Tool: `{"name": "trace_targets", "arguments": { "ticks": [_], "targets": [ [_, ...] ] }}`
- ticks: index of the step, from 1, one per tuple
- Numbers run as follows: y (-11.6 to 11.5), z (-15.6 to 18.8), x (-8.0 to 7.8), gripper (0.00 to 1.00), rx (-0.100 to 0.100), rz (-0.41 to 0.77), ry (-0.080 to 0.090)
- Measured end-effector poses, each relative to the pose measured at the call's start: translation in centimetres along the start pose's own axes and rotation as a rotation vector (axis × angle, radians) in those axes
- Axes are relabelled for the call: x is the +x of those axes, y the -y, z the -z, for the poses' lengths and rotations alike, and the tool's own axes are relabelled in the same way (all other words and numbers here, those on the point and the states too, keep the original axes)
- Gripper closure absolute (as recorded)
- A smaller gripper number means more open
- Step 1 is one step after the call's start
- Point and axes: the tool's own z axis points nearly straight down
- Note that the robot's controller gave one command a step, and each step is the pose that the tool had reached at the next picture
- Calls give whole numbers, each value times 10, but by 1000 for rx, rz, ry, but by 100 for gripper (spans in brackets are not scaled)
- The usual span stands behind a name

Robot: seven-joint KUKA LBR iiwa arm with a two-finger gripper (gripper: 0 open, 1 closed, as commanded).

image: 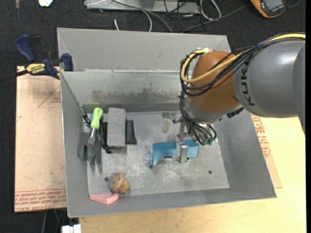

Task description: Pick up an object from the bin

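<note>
The gripper (182,154) hangs low in the bin (146,89), right of the middle of the floor, with its tip down against a blue plastic piece (163,151). Whether it is open or closed on that piece cannot be told from this angle. The blue piece is flat and angular, with one end bent down toward the front. It lies by itself on the bare floor, partly hidden under the gripper. Above the gripper sit the wrist's orange cover (211,89) and its looped cables (187,72), and the grey arm (277,76) runs off to the right. The other things lie well apart from the blue piece, at the left of the bin. A black bar (130,132) touches a grey block (115,127), and both stand near the back wall. Left of the block is a green-handled tool (96,117), and below it a grey tool (90,148) lies along the left wall. Near the front left corner a brown lumpy ball (119,182) sits just beside a flat pink piece (104,198).
</note>
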Motion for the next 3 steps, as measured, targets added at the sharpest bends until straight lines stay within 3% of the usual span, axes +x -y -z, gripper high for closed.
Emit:
{"name": "trace_targets", "arguments": {
  "ticks": [1, 2, 3],
  "targets": [
    [-3, -20, 4, 0, 1, 227, -4],
    [-5, -62, 6, 0, -2, 157, 0],
    [-9, -58, 9, 100, 1, 235, 8]
  ]
}}
